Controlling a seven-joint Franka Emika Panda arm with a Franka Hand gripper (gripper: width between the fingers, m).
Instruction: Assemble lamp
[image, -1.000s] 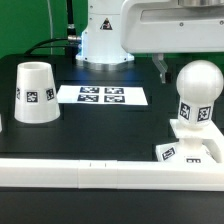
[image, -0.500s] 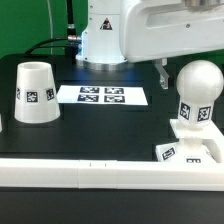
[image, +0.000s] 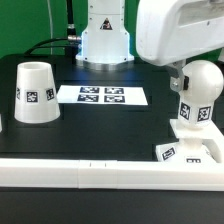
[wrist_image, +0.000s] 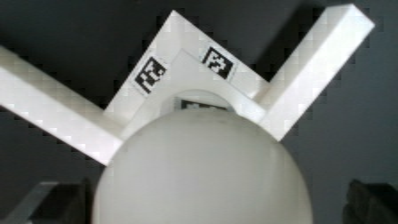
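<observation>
The round bulb on its stem stands upright on the flat square base at the exterior view's right. The tapered cone shade stands alone at the left. My gripper is at the bulb's top; only one dark finger shows there. In the wrist view the bulb fills the space of my gripper, with a dark finger on each side and a small gap to the bulb. The jaws are open. The tagged base lies beyond the bulb.
The marker board lies flat at the middle back. A long white rail runs along the table's front, and its arms flank the base in the wrist view. The robot's pedestal stands behind.
The hand has turned in place at the bulb's top. The lamp parts have not moved.
</observation>
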